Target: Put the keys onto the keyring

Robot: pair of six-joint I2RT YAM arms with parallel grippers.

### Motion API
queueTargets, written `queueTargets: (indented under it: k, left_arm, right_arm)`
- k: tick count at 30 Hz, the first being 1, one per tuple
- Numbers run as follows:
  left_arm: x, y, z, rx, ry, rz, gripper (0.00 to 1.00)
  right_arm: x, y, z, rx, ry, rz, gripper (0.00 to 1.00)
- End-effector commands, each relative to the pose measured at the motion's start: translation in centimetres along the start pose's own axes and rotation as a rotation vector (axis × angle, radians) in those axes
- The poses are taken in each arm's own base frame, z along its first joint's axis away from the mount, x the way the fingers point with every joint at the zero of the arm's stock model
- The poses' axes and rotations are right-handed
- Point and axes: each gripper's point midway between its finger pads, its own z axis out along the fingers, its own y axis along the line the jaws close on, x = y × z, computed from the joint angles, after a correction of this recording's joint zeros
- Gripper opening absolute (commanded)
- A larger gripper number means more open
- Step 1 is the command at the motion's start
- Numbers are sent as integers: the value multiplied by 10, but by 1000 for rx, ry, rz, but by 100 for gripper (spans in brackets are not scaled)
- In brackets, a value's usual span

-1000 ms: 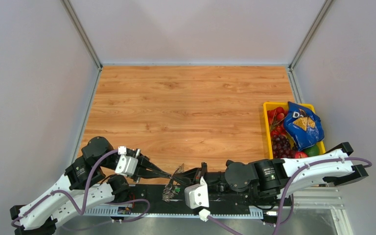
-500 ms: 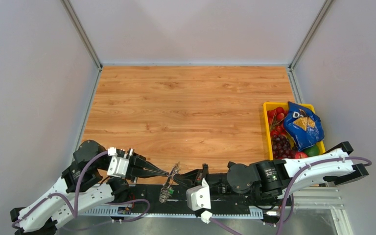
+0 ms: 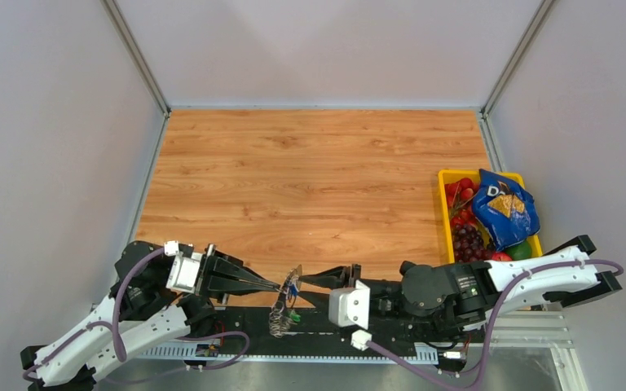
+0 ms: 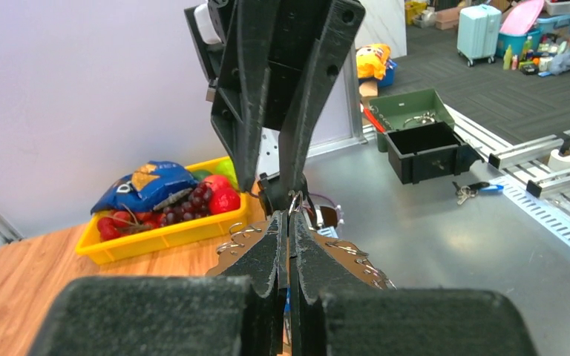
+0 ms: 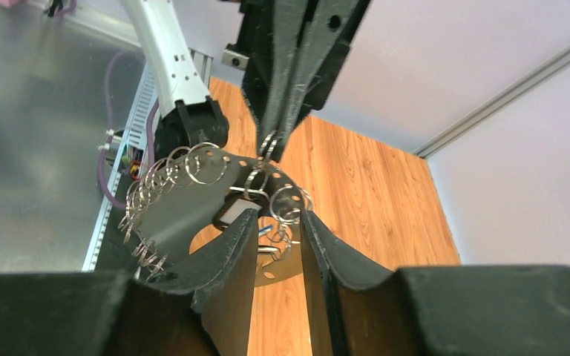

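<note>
**Keyring pinched between the two arms at the table's near edge**

The keyring [image 5: 185, 206] is a flat, dark grey band bent into a wide loop. Small holes run along its rim, and a thin silver split ring is threaded through many of them, making a loose jingling fringe. A little green tag [image 3: 292, 312] hangs at its lower side, and a blue-headed key [image 3: 293, 287] sits among the rings near the top. The loop hangs tilted in the air over the near edge of the wooden table [image 3: 310, 179], directly between the two arms.

The left gripper [image 3: 280, 286] has its fingers pressed together, clamped on one split ring [image 4: 295, 199] at the keyring's upper rim. The right gripper [image 5: 276, 216] faces it from the other side with its fingers apart. The band and a few dangling rings lie in the gap between them, and I cannot tell whether either finger touches the metal.

Well apart, at the table's right edge, a yellow bin [image 3: 443, 213] holds grapes, red fruit and a blue chip bag [image 3: 501, 208].
</note>
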Motion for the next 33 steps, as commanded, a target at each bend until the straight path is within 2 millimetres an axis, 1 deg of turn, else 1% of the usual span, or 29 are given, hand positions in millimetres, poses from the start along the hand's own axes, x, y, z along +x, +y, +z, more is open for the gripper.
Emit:
queueTargets:
  k: [1, 6, 14, 19, 23, 33]
  left_arm:
    - [-31, 0, 1, -10, -116, 57, 0]
    - [-40, 5, 2, -37, -171, 51, 0]
    - [-50, 17, 0, -114, -250, 31, 0]
    - [-59, 20, -2, -138, -304, 29, 0]
    - [-61, 20, -2, -135, -322, 21, 0]
    - [-61, 15, -4, -120, -338, 17, 0]
  right_arm:
    - [-31, -32, -15, 130, -84, 188, 34]
    - [-48, -36, -13, 141, -117, 303, 33]
    - [-57, -31, 3, 123, -124, 365, 23]
    - [-61, -30, 8, 122, -133, 376, 27]
    - [-66, -34, 9, 141, -158, 388, 27]
    - [-70, -45, 14, 207, -187, 389, 27]
